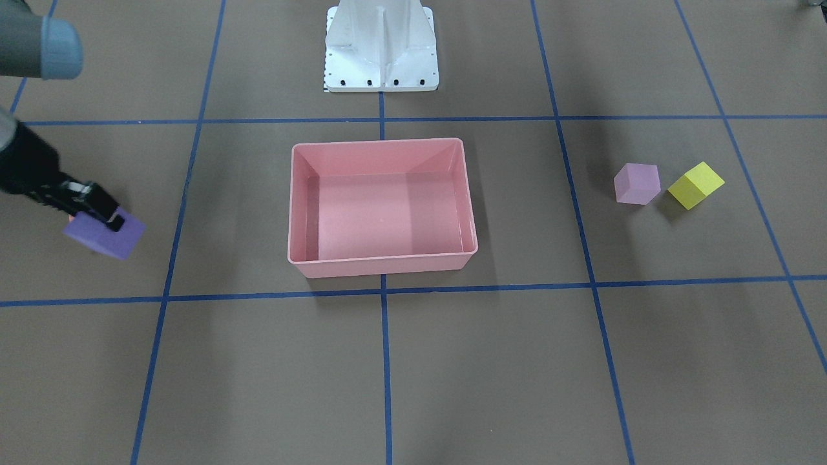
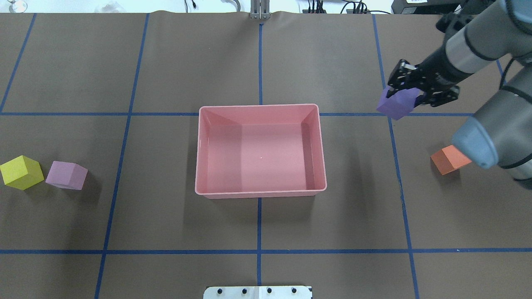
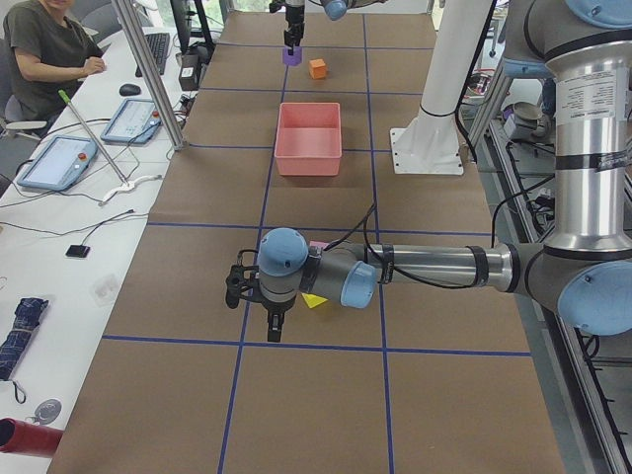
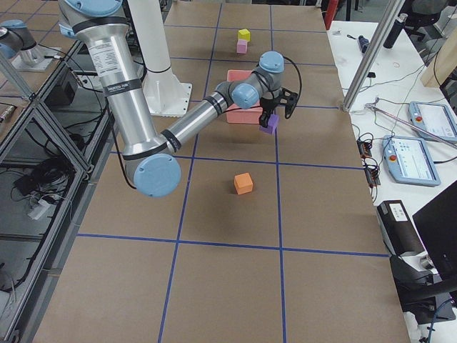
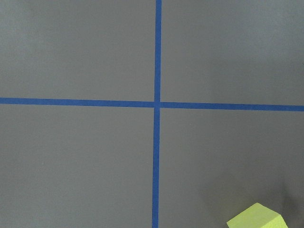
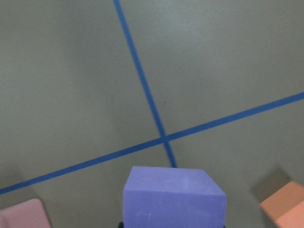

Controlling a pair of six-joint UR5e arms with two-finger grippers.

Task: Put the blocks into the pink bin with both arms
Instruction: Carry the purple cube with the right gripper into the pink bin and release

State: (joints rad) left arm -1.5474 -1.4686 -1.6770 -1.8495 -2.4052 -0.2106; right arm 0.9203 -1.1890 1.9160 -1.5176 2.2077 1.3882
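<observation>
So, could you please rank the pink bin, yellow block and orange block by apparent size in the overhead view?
1. pink bin
2. yellow block
3. orange block, but it is partly hidden behind the right arm, so this last place is unsure.

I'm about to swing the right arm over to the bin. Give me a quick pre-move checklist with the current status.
1. Purple block held in the right gripper: ok, it sits between the fingers.
2. Room in the bin: ok, nothing is in it.
3. Path from the block to the bin: ok, only bare table lies between them.
4. Orange block out of the way: ok, it is on the table, apart from the gripper and not toward the bin.
5. Left arm away from the bin: ok, it is over by the yellow block and the lilac block.
6. Left gripper open or shut: cannot tell.
</observation>
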